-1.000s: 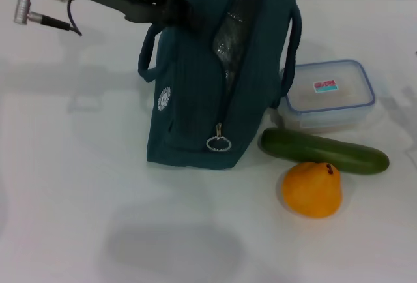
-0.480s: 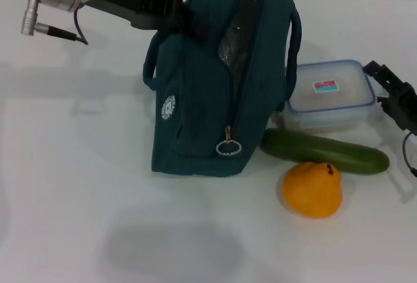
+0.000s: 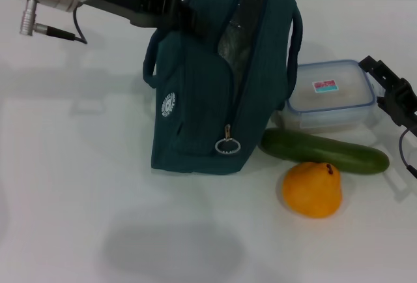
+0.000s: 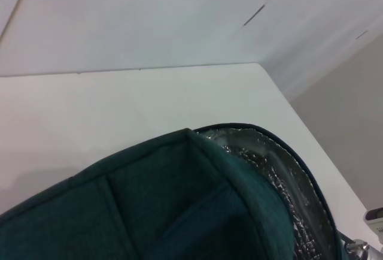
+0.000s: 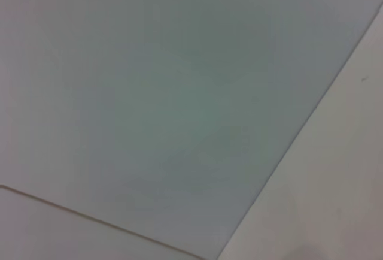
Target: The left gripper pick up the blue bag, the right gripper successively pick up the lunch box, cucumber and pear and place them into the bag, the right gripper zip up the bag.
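Note:
The blue bag (image 3: 195,100) stands tilted on the white table, its zip open and silver lining (image 3: 241,29) showing. My left gripper (image 3: 182,12) is shut on the bag's top edge. The left wrist view shows the bag (image 4: 179,200) close up. A clear lunch box (image 3: 329,97) with a blue rim sits right of the bag. In front of it lie the green cucumber (image 3: 326,151) and the yellow-orange pear (image 3: 313,188). My right gripper (image 3: 384,84) hovers open at the right edge, just beside the lunch box.
The zip's ring pull (image 3: 227,145) hangs low on the bag's front. The table (image 3: 78,198) is bare white to the left and front. The right wrist view shows only plain pale surfaces.
The right gripper came into view from the right and edged closer to the lunch box. The left gripper shifted the bag slightly right.

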